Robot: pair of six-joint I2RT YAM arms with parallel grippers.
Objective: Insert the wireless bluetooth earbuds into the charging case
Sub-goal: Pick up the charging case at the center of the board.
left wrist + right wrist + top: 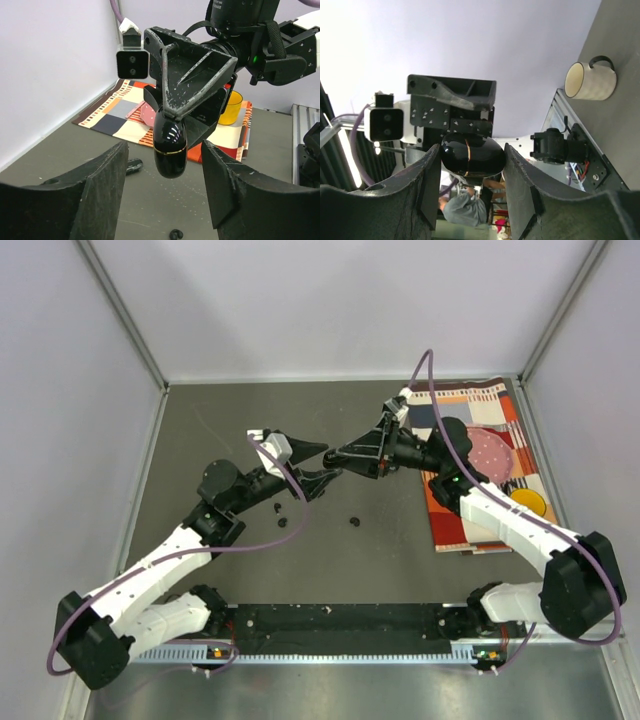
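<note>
**Q:** While both arms meet above the middle of the counter [400, 570], where is the case [170, 150]?

**A:** Aloft, between both pairs of jaws. The right jaws grip it. The left jaws stand open on either side, not touching.

**Q:** Its long axis?

**A:** It appears to run from one right jaw to the other, with the seam crosswise and seemingly shut.

**Q:** And the earbuds [353, 521]?

**A:** On the counter below, toward the near edge from the jaws. Two lie by the left arm and one near the centre; a fourth cannot be made out.

**Q:** Which view shows what?

**A:** Only the top view shows the earbuds' spread, though it buries the case. The left wrist shows the gap around the case. The right wrist shows it seated.
</note>
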